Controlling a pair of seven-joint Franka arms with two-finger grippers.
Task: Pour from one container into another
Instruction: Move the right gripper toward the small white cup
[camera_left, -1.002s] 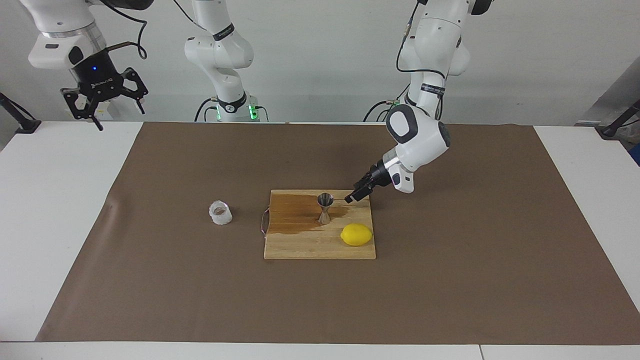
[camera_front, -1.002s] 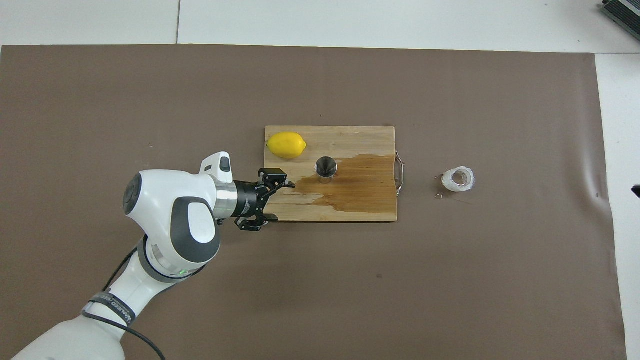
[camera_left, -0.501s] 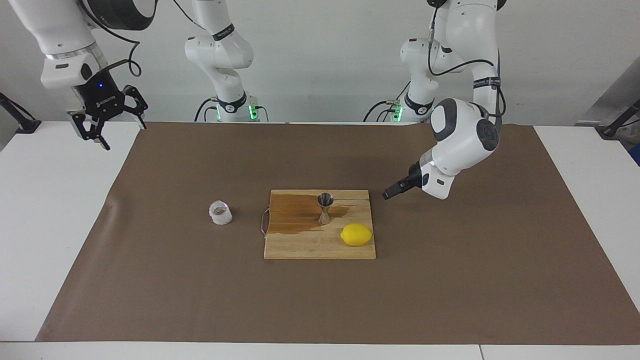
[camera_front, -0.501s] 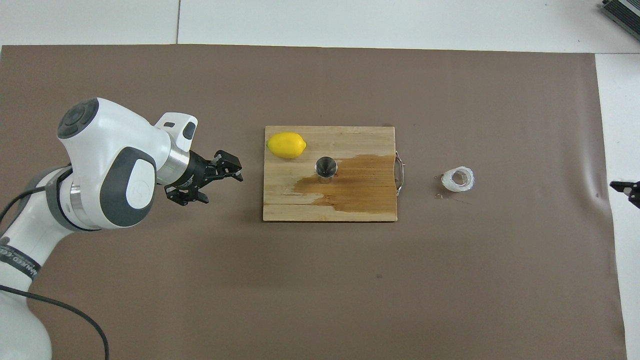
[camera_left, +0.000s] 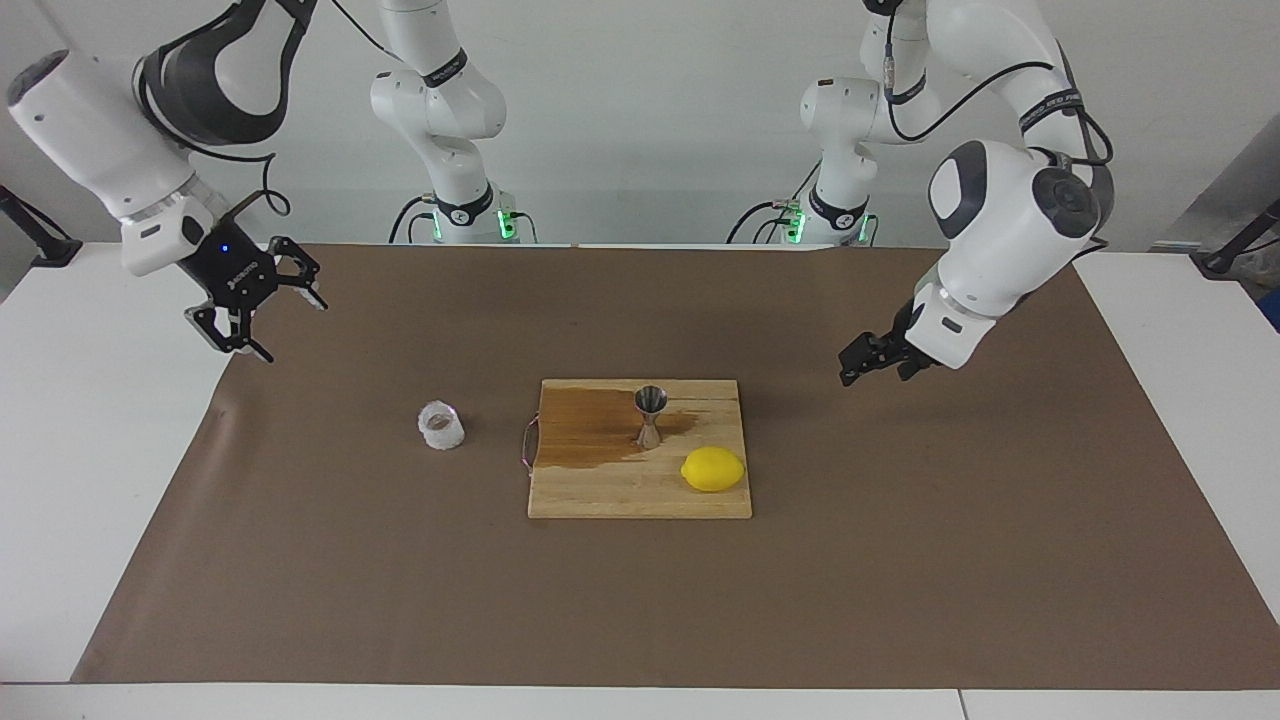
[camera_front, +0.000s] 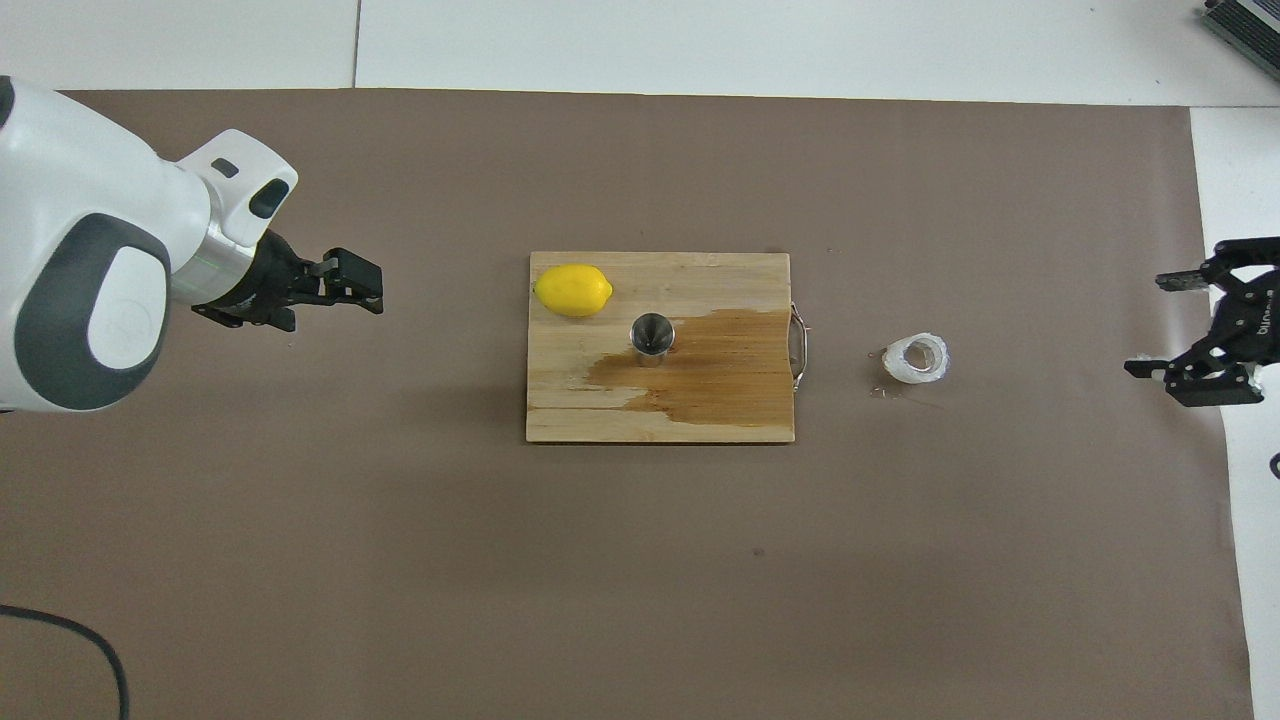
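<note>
The small steel hourglass jigger (camera_left: 650, 416) stands upright on the wet wooden cutting board (camera_left: 640, 495); the crinkled clear plastic cup (camera_left: 441, 425) sits beside it toward the right arm's end; the right hand (camera_left: 262, 305) hangs spread over the brown surface (camera_left: 640, 600)'s edge; the left hand (camera_left: 868, 362) hangs empty, its spread unclear.

The setting is a robotics laboratory. Two white arms stand bolted at a white table (camera_left: 100, 420) covered by a brown paper mat (camera_left: 900, 560), against a bare white wall (camera_left: 650, 120).
</note>
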